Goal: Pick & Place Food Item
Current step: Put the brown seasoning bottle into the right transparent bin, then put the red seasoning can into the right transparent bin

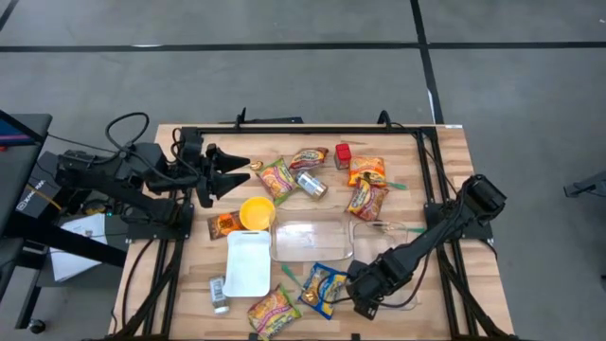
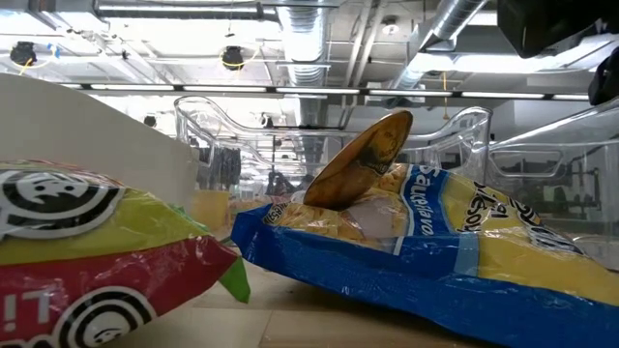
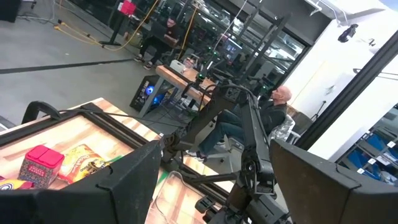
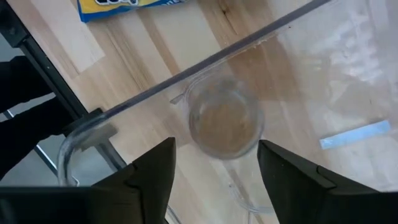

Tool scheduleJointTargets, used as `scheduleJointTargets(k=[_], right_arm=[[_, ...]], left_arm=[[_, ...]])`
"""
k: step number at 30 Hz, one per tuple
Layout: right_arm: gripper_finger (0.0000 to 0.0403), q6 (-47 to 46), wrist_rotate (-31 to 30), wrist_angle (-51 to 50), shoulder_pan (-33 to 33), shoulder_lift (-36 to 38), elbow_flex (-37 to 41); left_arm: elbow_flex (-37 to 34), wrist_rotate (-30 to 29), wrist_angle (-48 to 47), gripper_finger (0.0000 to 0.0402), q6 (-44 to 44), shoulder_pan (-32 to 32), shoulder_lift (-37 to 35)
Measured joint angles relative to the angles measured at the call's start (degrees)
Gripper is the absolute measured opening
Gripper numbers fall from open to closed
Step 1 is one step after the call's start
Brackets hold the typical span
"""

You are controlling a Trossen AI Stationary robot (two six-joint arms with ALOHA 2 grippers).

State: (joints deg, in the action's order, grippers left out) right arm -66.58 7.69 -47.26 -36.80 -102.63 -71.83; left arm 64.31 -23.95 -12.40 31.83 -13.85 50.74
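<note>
While the left end effector point(image 1: 244, 171) hangs spread and empty over the table's point(image 1: 454, 142) far left, the right end effector point(image 4: 214, 163) hovers low at the near edge with fingers parted, holding nothing. Directly below it sits a clear glass container point(image 4: 224, 121); a blue-and-yellow snack bag point(image 1: 324, 289) lies just beside it.
</note>
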Motion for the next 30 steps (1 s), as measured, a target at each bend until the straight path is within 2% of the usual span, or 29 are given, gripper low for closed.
scheduleJointTargets(k=[8, 16, 25, 30], right_arm=[[0.0234, -0.9, -0.1, 0.0, 0.0, 0.1, 0.0], [0.0235, -4.3, -2.2, -0.3, -0.3, 3.8, -0.1], [0.0235, -9.4, -13.4, -2.1, -0.3, 16.8, 0.0], [0.0235, -9.2, -23.8, -1.5, -0.3, 26.0, -0.1]], left_arm=[[0.0, 0.0, 0.0, 0.0297, 0.0, 0.0, 0.0], [0.0, 0.0, -0.1, 0.0297, 0.0, 0.0, 0.0], [0.0, 0.0, 0.1, 0.0297, -1.7, 0.0, 0.0], [0.0, 0.0, 1.7, 0.0297, -6.6, 0.0, 0.0]])
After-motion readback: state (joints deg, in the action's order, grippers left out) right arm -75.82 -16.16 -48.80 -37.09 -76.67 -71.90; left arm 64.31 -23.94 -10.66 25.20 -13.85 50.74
